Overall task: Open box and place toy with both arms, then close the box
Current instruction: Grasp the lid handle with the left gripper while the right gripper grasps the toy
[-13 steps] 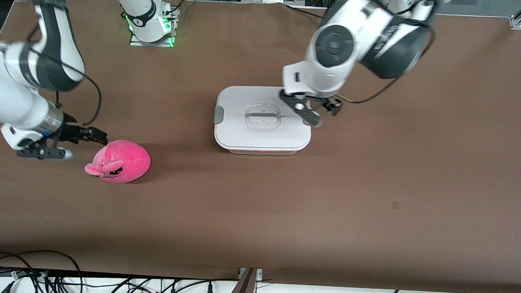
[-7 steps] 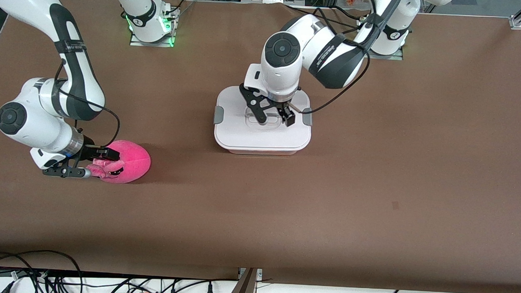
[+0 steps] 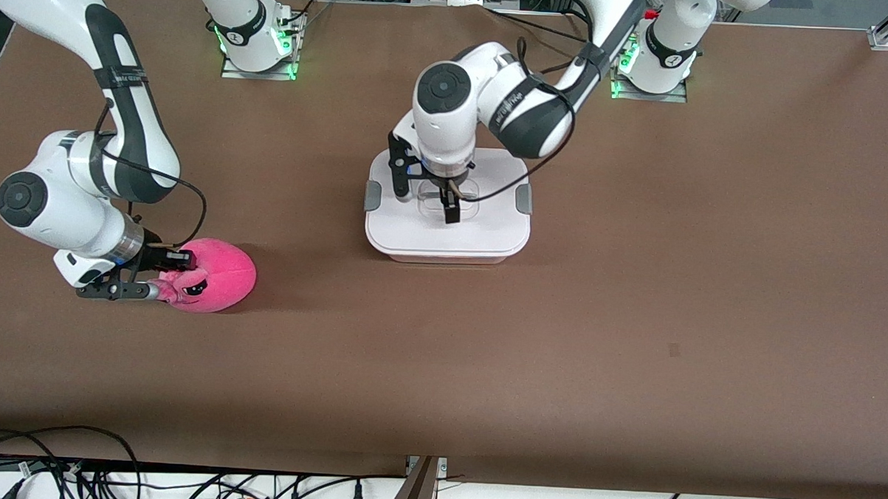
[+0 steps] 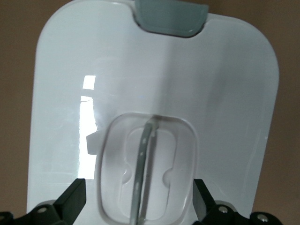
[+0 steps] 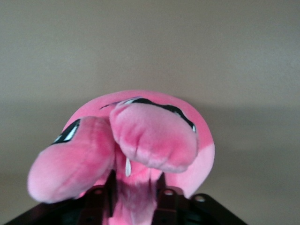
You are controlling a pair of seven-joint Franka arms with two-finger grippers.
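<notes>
The box (image 3: 482,229) stands mid-table with its white lid on and a grey clip (image 3: 523,199) at each end. My left gripper (image 3: 425,195) is low over the lid, open, with one finger on each side of the clear recessed handle (image 3: 466,198). The left wrist view shows the lid (image 4: 220,84), the handle (image 4: 145,164) and my left gripper (image 4: 139,208) straddling it. The hot-pink toy (image 3: 221,275) lies on the table toward the right arm's end. My right gripper (image 3: 161,275) is closing on the toy's near side. In the right wrist view the toy (image 5: 154,136) fills my right gripper (image 5: 133,197).
The brown table (image 3: 633,322) is bare between the toy and the box and toward the front camera. The arm bases (image 3: 259,44) stand along the table's back edge. Cables hang below the front edge (image 3: 185,484).
My left gripper moved from the box's clip end to over the handle and came lower. My right gripper moved onto the toy and began closing on it; the toy's face turned slightly.
</notes>
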